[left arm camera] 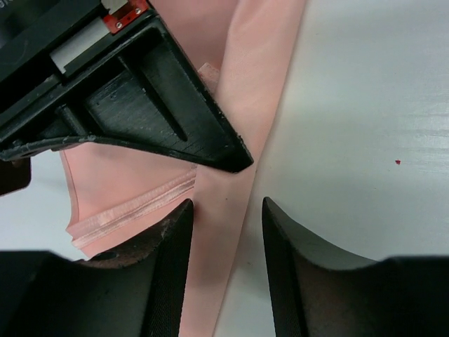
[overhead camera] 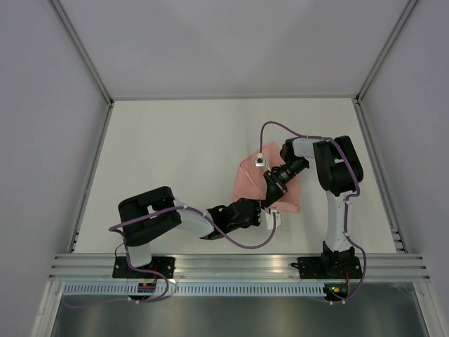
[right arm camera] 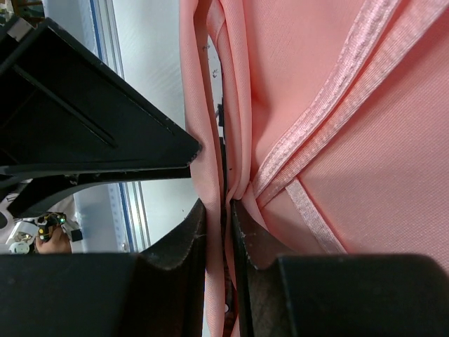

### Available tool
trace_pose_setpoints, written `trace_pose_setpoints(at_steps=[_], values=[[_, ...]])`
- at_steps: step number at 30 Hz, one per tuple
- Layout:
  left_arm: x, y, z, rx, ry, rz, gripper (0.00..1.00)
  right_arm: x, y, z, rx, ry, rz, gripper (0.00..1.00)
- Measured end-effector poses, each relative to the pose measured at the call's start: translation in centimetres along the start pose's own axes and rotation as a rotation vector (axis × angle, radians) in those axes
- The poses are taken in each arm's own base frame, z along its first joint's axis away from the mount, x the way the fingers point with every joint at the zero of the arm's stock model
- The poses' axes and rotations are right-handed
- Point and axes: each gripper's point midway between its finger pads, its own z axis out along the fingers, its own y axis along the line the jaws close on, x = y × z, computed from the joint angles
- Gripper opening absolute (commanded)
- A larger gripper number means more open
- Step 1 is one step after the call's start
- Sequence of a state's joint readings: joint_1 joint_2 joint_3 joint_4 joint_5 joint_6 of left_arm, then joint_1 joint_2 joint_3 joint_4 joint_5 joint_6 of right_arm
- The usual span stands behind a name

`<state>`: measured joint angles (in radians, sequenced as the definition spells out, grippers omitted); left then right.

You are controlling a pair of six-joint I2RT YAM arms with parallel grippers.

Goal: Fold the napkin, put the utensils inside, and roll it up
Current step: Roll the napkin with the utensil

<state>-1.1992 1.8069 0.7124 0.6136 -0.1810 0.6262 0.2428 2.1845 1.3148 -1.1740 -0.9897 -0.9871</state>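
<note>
Napkin: we see the napkin (overhead camera: 247,184) lying folded into an uneven pink patch on the table (overhead camera: 175,154), right of the middle and nearer the front edge than the back.
Right claw: the right claw (right arm camera: 219,232) reaches over the napkin from its far right side. Its fingers (right arm camera: 184,246) are pressed together on a thin upright fold of the cloth, which fills the narrow slit between them.
Left claw: the left claw (left arm camera: 224,235) sits at the napkin's near left edge with its fingers (left arm camera: 168,267) apart, straddling a narrow strip of cloth. The strip runs close along one finger, and the other finger stands over bare table.
Claws together: one finger of the right claw ends just beyond the left claw's gap, over the same strip. We cannot tell whether the two claws touch.
Edges: a stitched hem (right arm camera: 330,133) crosses the top layer of the napkin in doubled bands that meet near the pinched fold. The folded edge leaving the left claw runs straight, with white table directly beside it.
Room: we find broad table top to the left of the napkin and beyond it. On the napkin's right, the right arm's upright link and the side rail (overhead camera: 379,175) stand much nearer.
</note>
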Motion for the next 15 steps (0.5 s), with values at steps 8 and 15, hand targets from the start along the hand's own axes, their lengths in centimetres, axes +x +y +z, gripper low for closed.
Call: trace_pose_setpoints(at_steps=[8,15], values=[[0.0,-0.3,1.3,-0.027,-0.031,0.075,0.5,0.0,0.0,0.0,-0.003,0.002,0.014,0.13],[-0.1,-0.5,2.0,-0.028,-0.047,0.08,0.33,0.0,0.0,0.0,-0.003,0.002,0.019,0.12]])
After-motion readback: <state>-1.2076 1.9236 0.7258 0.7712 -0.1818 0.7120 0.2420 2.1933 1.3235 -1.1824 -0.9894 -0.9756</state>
